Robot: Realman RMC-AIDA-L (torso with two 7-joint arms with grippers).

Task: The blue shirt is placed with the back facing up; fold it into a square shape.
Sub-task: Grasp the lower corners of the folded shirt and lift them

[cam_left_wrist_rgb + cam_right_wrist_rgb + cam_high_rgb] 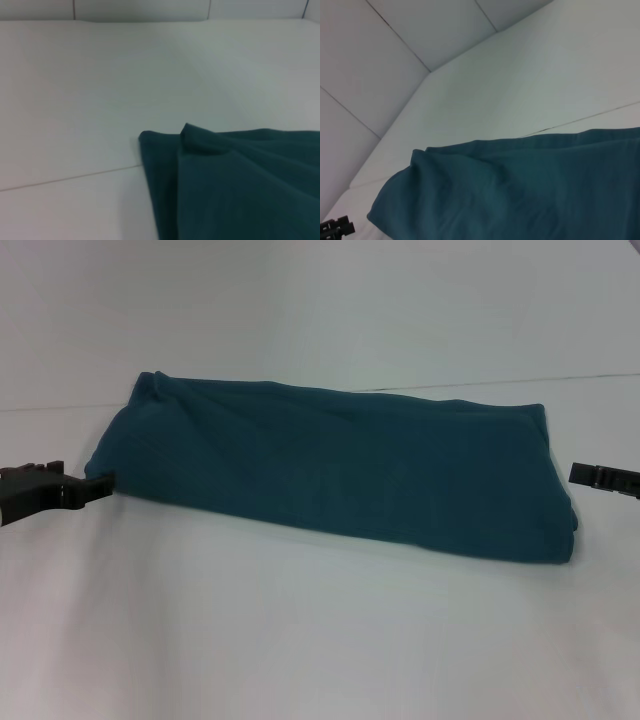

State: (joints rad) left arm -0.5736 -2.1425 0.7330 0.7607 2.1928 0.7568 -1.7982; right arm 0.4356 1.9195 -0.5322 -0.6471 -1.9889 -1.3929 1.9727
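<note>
White tabletop [300, 640] lies bare nearest me, and beyond it I see the blue shirt [340, 470] folded into a long band across the middle, with a thin seam line [560, 380] in the surface behind. My left gripper [100, 483] sits at the shirt's left end, its tip hovering above the fabric edge, while my right gripper [600, 478] hangs just beside the right end, apart from it. I cannot tell how either pair of jaws stands.
</note>
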